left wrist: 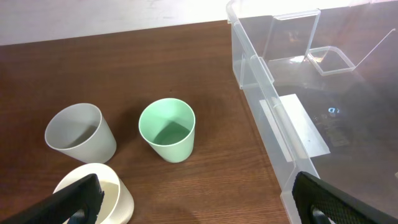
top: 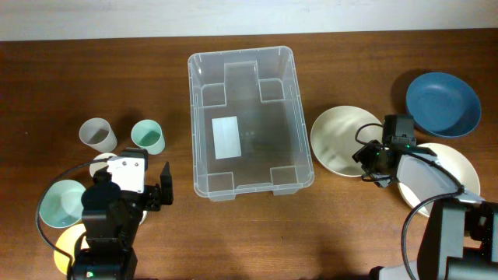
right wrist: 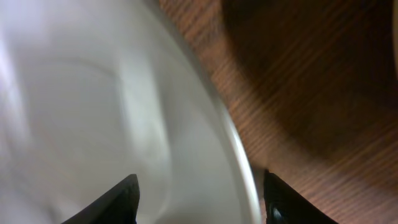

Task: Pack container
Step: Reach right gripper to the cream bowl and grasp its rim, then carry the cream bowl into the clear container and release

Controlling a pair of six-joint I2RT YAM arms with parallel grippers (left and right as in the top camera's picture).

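The clear plastic container [top: 305, 132] stands empty in the middle of the table, a white label on its bottom. It also shows at the right of the left wrist view [left wrist: 261, 81]. My left gripper [top: 134, 187] is open and empty, left of the container [left wrist: 199, 208], with a small cream cup [left wrist: 112, 190] by its left finger. My right gripper [top: 372, 161] is half open, closing, and low over the right edge of a cream plate [top: 338, 136]. In the right wrist view the plate's rim [right wrist: 230, 143] lies between the two fingers [right wrist: 199, 199].
A grey cup [top: 97, 134] and a green cup [top: 148, 136] stand left of the container. A mint bowl [top: 61, 204] and a yellow bowl [top: 66, 250] sit at the front left. A blue bowl [top: 442, 103] and another cream plate [top: 455, 167] are at the right.
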